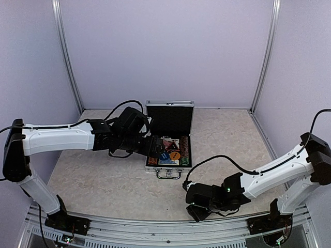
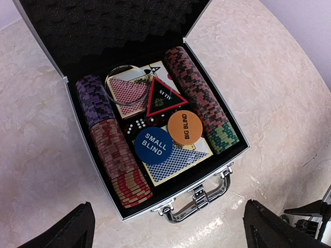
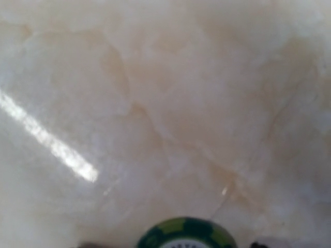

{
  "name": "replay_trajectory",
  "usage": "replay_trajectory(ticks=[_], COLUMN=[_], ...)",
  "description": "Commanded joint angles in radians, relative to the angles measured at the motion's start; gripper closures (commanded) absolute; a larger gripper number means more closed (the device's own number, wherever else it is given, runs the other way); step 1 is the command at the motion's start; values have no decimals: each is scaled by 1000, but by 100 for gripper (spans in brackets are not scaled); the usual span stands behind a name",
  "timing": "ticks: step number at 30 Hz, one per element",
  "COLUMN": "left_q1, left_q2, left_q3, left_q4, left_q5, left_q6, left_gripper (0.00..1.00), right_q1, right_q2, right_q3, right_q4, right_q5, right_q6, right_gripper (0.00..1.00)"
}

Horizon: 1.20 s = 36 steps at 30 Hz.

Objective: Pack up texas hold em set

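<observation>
The silver case (image 1: 155, 169) stands open mid-table, its black foam lid (image 2: 103, 31) upright. Inside lie chip stacks (image 2: 116, 160) along the left and chip stacks (image 2: 199, 98) along the right. Between them are a red deck (image 2: 126, 93), a blue deck (image 2: 176, 160), a blue SMALL BLIND disc (image 2: 153, 145), an orange BIG BLIND disc (image 2: 184, 127) and a red-black triangle marker (image 2: 164, 98). My left gripper (image 1: 161, 150) hovers open over the case, fingers (image 2: 72, 230) wide of the handle (image 2: 199, 199). My right gripper (image 1: 195, 211) is low near the front edge. A green chip (image 3: 187, 233) lies between its barely visible fingers.
Red dice (image 2: 138, 125) and a clear ring (image 2: 124, 85) also lie in the case. The beige marbled table (image 1: 103, 181) is walled by lilac panels at the back and sides. A metal rail (image 1: 155, 227) runs along the near edge.
</observation>
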Motion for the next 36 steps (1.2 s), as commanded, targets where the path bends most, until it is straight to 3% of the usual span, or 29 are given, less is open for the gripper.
replay_trajectory(ticks=[1,6,14,26,36], left_q1=[-6,-6,-18,-42,-85], left_q2=[-30,-29,-22,-15,52], left_q3=[-15,-13,-51,-159,-157], left_q4=[20,22,30,81,138], left_q5=[5,17,66,191,285], left_q6=[-15,-26,-79,-152,-172], left_gripper=[1,1,1,1,1], right_q1=[11,11,11,12,10], right_q2=[7,11,13,11,7], right_q3=[-53,-51,-41,32,94], right_q4=[-46,-37,-45,-73,-91], right_q5=[-47,-52,-41,0,39], right_q6=[22,14,-10,-71,-127], right_gripper=[39,47,71,71,70])
